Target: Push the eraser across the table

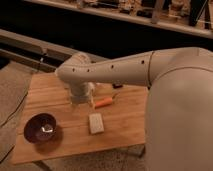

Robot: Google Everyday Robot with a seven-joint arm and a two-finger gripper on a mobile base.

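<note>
My gripper [80,100] hangs well above the middle of the table [127,127], just left of the carrot [104,103]. It is partly open.

The eraser [118,86] is the tiny dark block near the far edge of the table. It sits behind the carrot and partly under my long arm, well apart from my gripper.

I think the eraser is very light, flat and stiff. It may be rubbery, so it could drag on the wood and not slide easily. I would not pick it up. I would touch it low on one long side, in the middle, so it does not spin away.

I can read no words or labels on anything here.
</note>
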